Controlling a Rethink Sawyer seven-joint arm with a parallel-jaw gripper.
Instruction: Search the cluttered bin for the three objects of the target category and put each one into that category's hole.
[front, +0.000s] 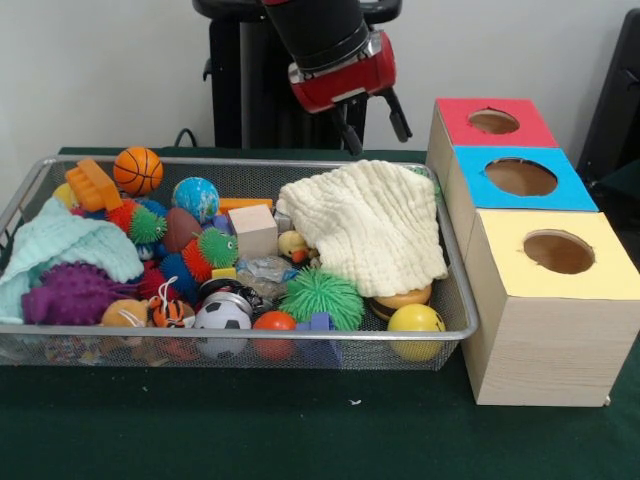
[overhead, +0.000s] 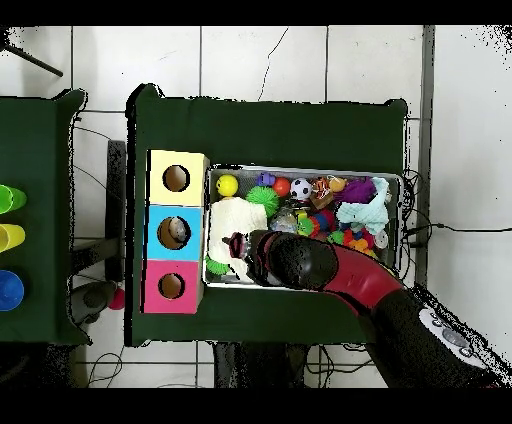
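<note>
A wire mesh bin (front: 100, 338) holds a heap of toys. Among them are an orange basketball (front: 138, 170), a globe ball (front: 196, 197), a soccer ball (front: 222, 318), a yellow ball (front: 416, 320), a green spiky ball (front: 321, 296) and a wooden cube (front: 254, 230). A cream cloth (front: 370, 222) covers the bin's right end. My gripper (front: 375, 128) hangs open and holds nothing, above the bin's far edge over that cloth. From overhead the gripper (overhead: 237, 246) sits over the cloth (overhead: 228, 220) near the boxes.
Three wooden boxes with round holes stand in a row beside the bin: red (front: 495, 122), blue (front: 522, 178) and yellow (front: 558, 252). A mint cloth (front: 60, 245) and a purple spiky toy (front: 70, 293) fill the bin's left end. Green table cover lies all around.
</note>
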